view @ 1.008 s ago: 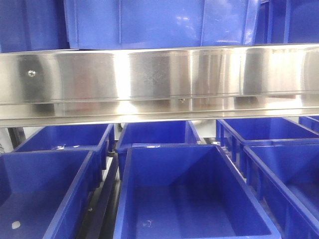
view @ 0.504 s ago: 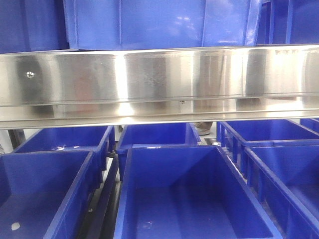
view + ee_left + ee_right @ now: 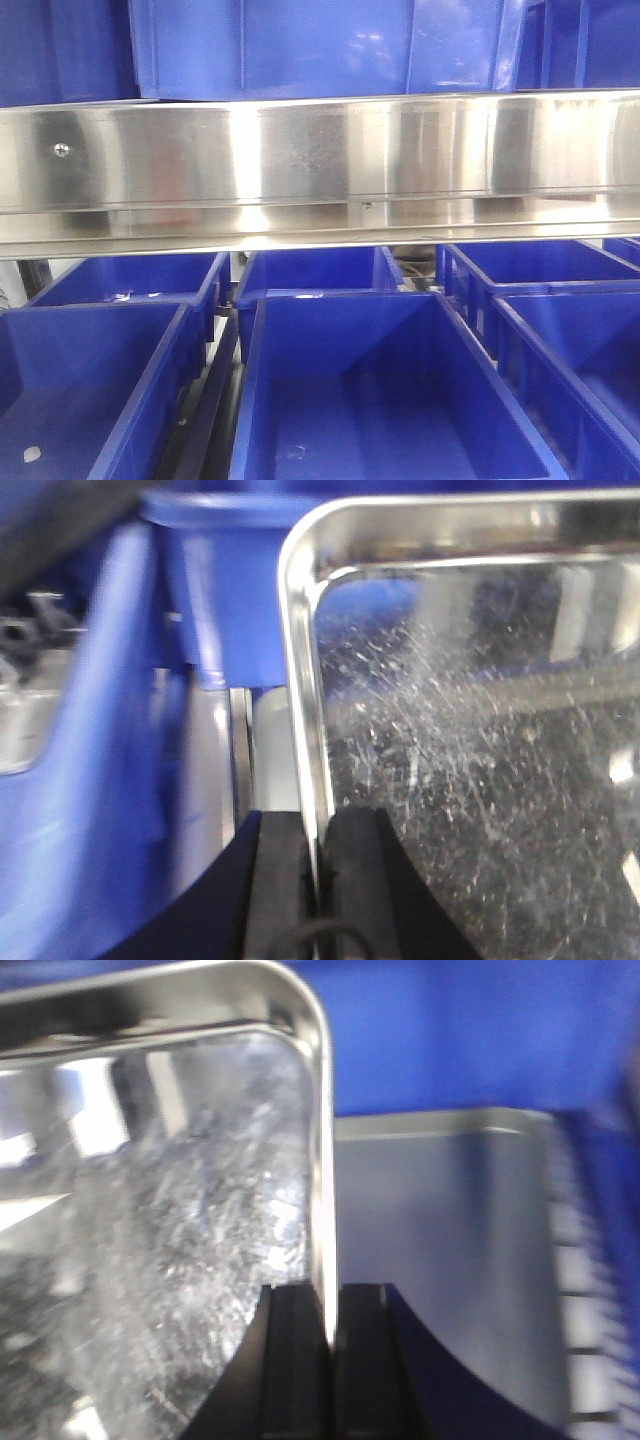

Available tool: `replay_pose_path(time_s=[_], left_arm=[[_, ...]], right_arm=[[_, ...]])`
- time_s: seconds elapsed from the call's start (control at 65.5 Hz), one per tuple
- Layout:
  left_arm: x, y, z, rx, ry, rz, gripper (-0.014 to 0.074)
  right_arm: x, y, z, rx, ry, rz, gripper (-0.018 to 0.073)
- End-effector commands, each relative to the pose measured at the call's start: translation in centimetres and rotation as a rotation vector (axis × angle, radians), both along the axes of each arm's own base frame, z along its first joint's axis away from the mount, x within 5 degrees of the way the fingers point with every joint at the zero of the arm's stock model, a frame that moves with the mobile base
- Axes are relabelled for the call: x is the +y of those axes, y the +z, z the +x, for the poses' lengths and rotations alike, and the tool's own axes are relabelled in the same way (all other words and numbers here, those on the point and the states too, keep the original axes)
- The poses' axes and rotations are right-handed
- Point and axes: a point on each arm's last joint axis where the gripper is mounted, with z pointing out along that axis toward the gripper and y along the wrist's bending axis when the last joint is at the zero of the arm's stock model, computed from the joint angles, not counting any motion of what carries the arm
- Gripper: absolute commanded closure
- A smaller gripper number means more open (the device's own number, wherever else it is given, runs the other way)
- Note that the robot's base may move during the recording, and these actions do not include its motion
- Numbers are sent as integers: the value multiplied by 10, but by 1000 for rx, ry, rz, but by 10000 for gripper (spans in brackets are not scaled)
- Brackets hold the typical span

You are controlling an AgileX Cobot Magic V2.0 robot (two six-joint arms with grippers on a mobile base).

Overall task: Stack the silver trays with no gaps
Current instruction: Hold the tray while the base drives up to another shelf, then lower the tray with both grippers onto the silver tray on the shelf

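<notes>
1. Left fingers are nearly closed, pinching the left rim of the tray.
2. Right fingers are just as narrow, clamped on its right rim.
3. The tray hangs between them, with a blue bin just beyond its far-left corner.

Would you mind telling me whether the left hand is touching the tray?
Touching. The left wrist view shows the left hand closed on the tray, with one finger pressed against each side of its rim.
</notes>
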Motion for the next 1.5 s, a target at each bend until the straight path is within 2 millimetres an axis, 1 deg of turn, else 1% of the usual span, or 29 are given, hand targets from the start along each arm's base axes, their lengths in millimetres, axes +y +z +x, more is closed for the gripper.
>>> replay_pose_path(time_s=[0.0, 0.061, 0.153, 0.244, 0.26, 0.366, 0.427, 0.55, 0.718, 0.779, 0.824, 0.885, 0.916, 0.931, 0.992, 1.008, 1.084, 1.115, 1.145, 1.176, 1.252, 1.298, 1.405, 1.42, 1.481], left_arm=[[-14, -6, 19, 16, -31, -32, 613], [-20, -17, 38, 71, -24, -63, 613], [-24, -35, 64, 127, -20, -90, 613], [-26, -51, 84, 174, -30, -119, 613], [-27, -56, 88, 189, -29, -120, 613], [-26, -79, 106, 254, -8, -135, 613], [-26, -89, 113, 276, 4, -129, 613], [-27, -100, 119, 298, 11, -118, 613], [-29, -110, 123, 324, 16, -105, 613], [-29, -110, 123, 323, 16, -105, 610], [-29, -110, 123, 323, 16, -105, 590], [-28, -110, 123, 319, 17, -90, 528], [-27, -110, 123, 314, 19, -76, 486], [-27, -110, 123, 313, 20, -71, 451], [-25, -110, 123, 316, 27, -57, 370], [-25, -110, 123, 315, 27, -55, 337], [-24, -110, 123, 309, 34, -39, 252], [-23, -108, 123, 304, 34, -34, 239], [-22, -107, 123, 299, 39, -34, 240], [-22, -105, 123, 292, 46, -38, 245], [-22, -99, 123, 276, 46, -46, 270], [-21, -91, 123, 261, 48, -54, 294], [-21, -67, 119, 227, 52, -76, 412], [-22, -64, 118, 222, 51, -79, 443], [-21, -49, 113, 200, 52, -93, 522]], right_arm=[[-12, -3, 19, -4, -18, -39, 637], [-11, -13, 30, 32, -5, -28, 637], [-13, -32, 50, 83, -6, -32, 637], [-14, -50, 67, 116, -21, -48, 637], [-14, -53, 69, 121, -23, -50, 637], [-11, -72, 85, 151, -27, -63, 637], [-8, -81, 91, 158, -25, -66, 637], [-4, -100, 102, 188, -22, -79, 637], [-2, -111, 107, 224, -23, -89, 637], [-2, -111, 107, 224, -23, -89, 637], [-2, -111, 107, 224, -23, -89, 637], [-2, -111, 106, 230, -25, -92, 634], [-2, -112, 106, 233, -25, -93, 628], [-3, -112, 106, 235, -28, -93, 618], [-6, -112, 107, 244, -36, -96, 543], [-6, -112, 106, 246, -36, -97, 517], [-13, -113, 108, 260, -56, -100, 356], [-16, -114, 108, 269, -66, -102, 295], [-19, -114, 108, 276, -74, -104, 246], [-21, -114, 108, 284, -80, -106, 232], [-24, -113, 108, 291, -88, -108, 232], [-25, -110, 107, 301, -92, -112, 244], [-25, -98, 105, 308, -91, -124, 314], [-24, -93, 105, 300, -86, -125, 338], [-23, -81, 101, 280, -67, -135, 412]])
